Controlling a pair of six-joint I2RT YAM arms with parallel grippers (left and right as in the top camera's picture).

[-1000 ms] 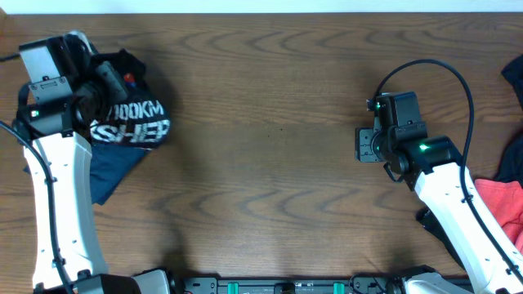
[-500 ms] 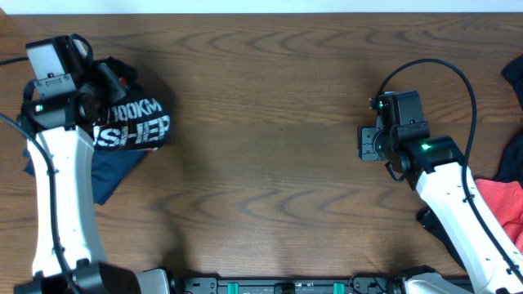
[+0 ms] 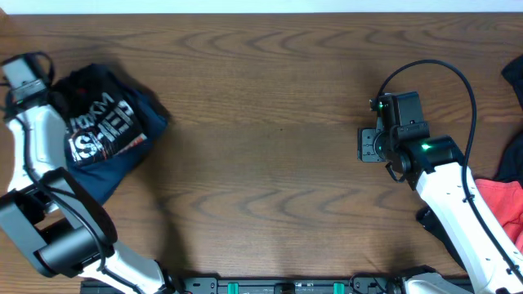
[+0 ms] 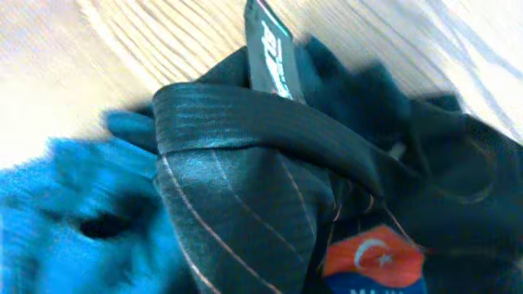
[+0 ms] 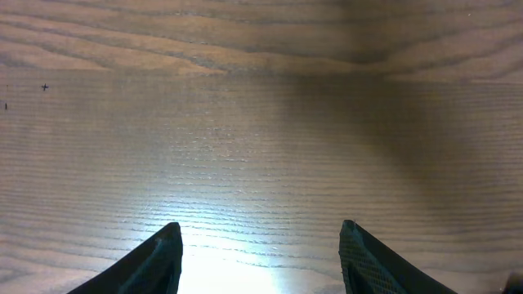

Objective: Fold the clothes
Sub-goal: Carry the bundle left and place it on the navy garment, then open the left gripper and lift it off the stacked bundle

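Overhead, your black jersey (image 3: pixel 102 122) lies bunched in the upper left of the frame, partly over a navy garment (image 3: pixel 110 173); the left tool (image 3: pixel 45 98) sits at its edge, but you cannot tell whether it grips cloth, since the left wrist view shows only collar and fabric; the right tool (image 5: pixel 261 253) gapes wide over bare bench (image 3: pixel 270 163); you look to be at the stacking step; next, settle the jersey on the navy garment and flatten it.

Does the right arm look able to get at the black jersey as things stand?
Probably not. The black jersey lies far left on the table beside the left arm, while the right pincer hangs open over bare wood at the right.
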